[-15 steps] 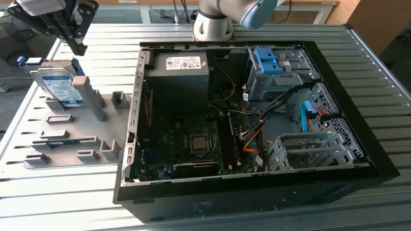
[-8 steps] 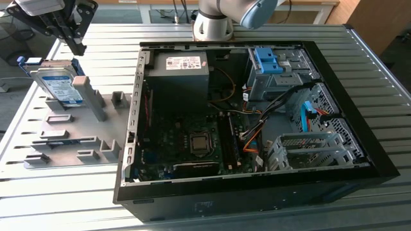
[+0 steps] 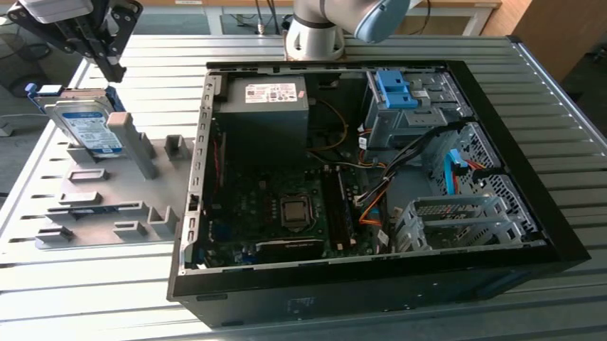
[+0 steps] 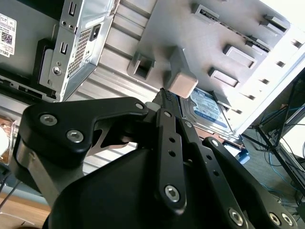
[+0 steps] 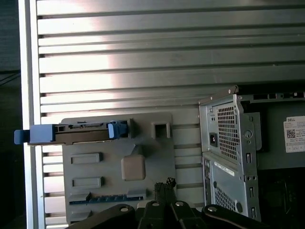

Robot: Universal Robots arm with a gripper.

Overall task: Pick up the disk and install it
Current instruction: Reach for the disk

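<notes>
nearest us, the slatted metal bench (image 3: 95,298) carries the open computer case (image 3: 531,234), lying on its side with its insides showing, and in its near corner, at the exterior view's right, the drive cage (image 3: 455,220) looks unfilled. so nothing is installed yet, by my reading.

over on the exterior view's left sits the grey holder (image 3: 104,213), and there's the disk (image 3: 87,128), standing on edge at the holder's far end (blue rails and label plain to see). nobody has lifted it: both the pick and the install are left to do.

just above and beyond it hangs the hand (image 3: 112,69), apart from the disk, fingers drawn narrow with nothing between them. in the first wrist view the disk (image 5: 76,133) shows edge-on.

farther back, the arm's base (image 3: 313,32) is planted on the bench's far edge. past that, wood-coloured furniture (image 3: 455,11); in the second wrist view, cables (image 4: 281,143) trail over the floor.
</notes>
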